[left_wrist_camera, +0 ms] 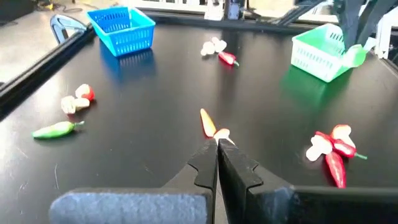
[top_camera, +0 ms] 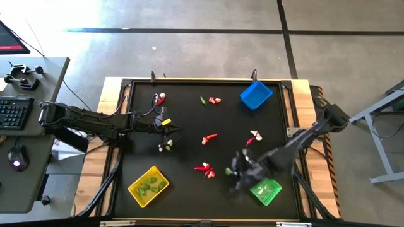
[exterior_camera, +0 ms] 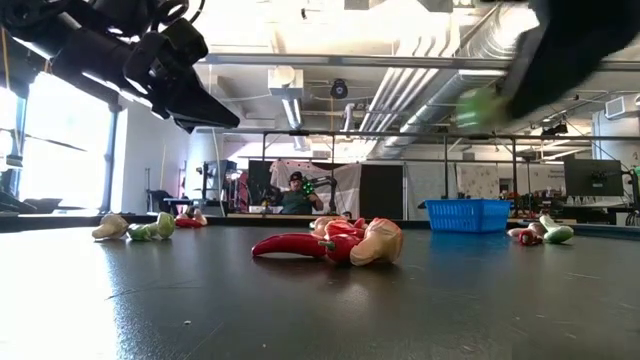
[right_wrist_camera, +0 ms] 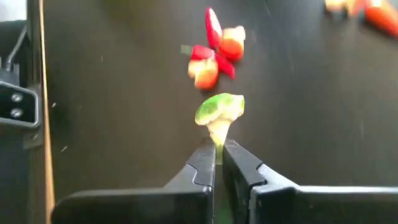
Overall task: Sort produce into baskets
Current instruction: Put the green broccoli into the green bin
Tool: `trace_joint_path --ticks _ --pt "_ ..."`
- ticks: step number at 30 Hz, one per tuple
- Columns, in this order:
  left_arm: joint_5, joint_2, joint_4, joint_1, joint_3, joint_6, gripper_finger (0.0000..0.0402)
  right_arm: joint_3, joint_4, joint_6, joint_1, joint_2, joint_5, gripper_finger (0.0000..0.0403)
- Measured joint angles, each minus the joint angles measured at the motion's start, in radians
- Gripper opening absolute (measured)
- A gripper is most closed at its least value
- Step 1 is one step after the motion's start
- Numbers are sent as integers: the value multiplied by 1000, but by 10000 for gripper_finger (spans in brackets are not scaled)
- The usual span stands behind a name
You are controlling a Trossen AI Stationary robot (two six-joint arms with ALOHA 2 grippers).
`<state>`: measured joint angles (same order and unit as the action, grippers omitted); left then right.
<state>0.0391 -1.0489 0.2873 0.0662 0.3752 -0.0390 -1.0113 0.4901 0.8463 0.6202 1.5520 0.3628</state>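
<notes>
Small toy produce lies scattered on the black table: a red chili with pale bulbs [exterior_camera: 335, 243], a red piece [top_camera: 209, 137], and more near the blue basket [top_camera: 255, 94]. Green pieces lie in the yellow basket [top_camera: 148, 186]. The green basket [top_camera: 265, 190] stands at the near right. My right gripper [right_wrist_camera: 219, 149] is shut on a small green piece [right_wrist_camera: 219, 111] and hangs blurred above the table beside the green basket. My left gripper [left_wrist_camera: 217, 142] is shut on nothing, high over the table's left middle [top_camera: 172, 130]. My right gripper pinches the green piece by its pale stem end [right_wrist_camera: 219, 135] between its two fingertips. The fingers slant downward. The green head sticks out beyond the tips, lifted clear of the table above a cluster of red pieces [right_wrist_camera: 211, 56].
Raised rails frame the black table [top_camera: 189, 113]. A desk with a keyboard and mouse [top_camera: 16, 113] stands to the left. A person sits far back in the room [exterior_camera: 295, 195]. Open black surface lies between the produce clusters.
</notes>
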Motion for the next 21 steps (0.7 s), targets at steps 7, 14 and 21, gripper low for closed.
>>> trace_joint_path --ticks 7,14,21 --pt "-5 0 21 0 0 17 0 -103 397 555 261 0 143 1" --pt "-5 0 18 0 0 15 0 -104 553 779 354 47 75 1" --pt "-6 0 17 0 0 7 0 -104 538 794 328 117 -53 1"
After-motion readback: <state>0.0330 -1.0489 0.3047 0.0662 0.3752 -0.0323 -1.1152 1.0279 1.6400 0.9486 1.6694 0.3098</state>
